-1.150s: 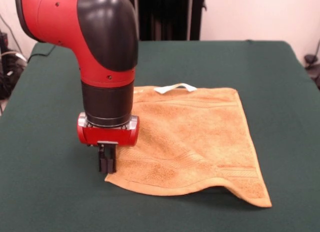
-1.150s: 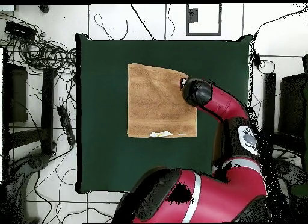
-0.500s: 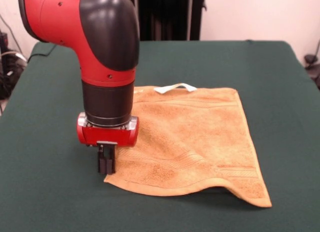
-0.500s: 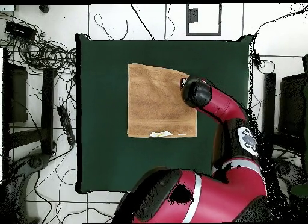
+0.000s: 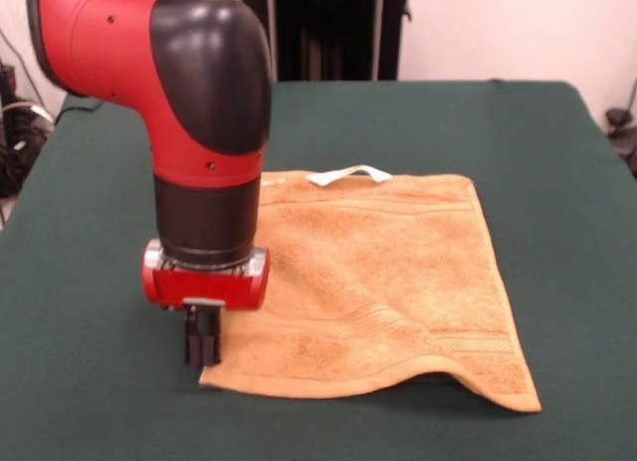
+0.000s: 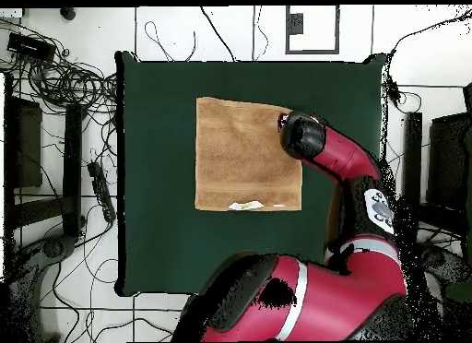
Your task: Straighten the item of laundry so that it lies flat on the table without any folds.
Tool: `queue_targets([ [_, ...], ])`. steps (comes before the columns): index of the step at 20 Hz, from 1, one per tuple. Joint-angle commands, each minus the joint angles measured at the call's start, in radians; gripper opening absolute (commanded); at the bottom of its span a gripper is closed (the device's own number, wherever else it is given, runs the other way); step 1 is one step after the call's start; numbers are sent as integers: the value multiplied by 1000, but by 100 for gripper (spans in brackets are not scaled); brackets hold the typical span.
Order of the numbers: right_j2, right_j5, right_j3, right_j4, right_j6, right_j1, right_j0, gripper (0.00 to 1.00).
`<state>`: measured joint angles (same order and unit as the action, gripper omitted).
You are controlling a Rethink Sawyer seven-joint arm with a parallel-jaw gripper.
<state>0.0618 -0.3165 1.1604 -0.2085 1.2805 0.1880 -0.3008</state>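
Orange-tan terry towel point(image 5: 383, 282) spread near the middle of the large dark green cloth-covered table point(image 5: 557, 162), with the gripper at one corner.

Front view: the square towel lies mostly flat, its woven border bands showing; the edge toward 6 o'clock ripples and lifts slightly off the cloth near the 5 o'clock corner. A small white tag loop point(image 5: 348, 174) sits on the 12 o'clock edge. The red and black arm point(image 5: 199, 113) comes down vertically at the towel's 8 o'clock corner; its dark gripper point(image 5: 202, 344) stands with fingers pressed together, tips at the corner's edge, and whether they pinch the fabric cannot be told. In the overhead view the towel point(image 6: 244, 155) lies squarely, the arm's wrist covering its 2 o'clock corner.
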Motion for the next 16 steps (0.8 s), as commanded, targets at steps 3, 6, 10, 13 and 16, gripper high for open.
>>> queue_targets([
  [3,-167,-324,-420,55,-100,-245,19,0],
  [6,-176,-413,-539,80,-160,-278,26,0],
  [10,-203,-510,-665,111,-231,-317,28,0],
  [13,-222,-593,-761,132,-275,-352,26,0],
  [16,-241,-646,-831,151,-308,-377,25,0],
])
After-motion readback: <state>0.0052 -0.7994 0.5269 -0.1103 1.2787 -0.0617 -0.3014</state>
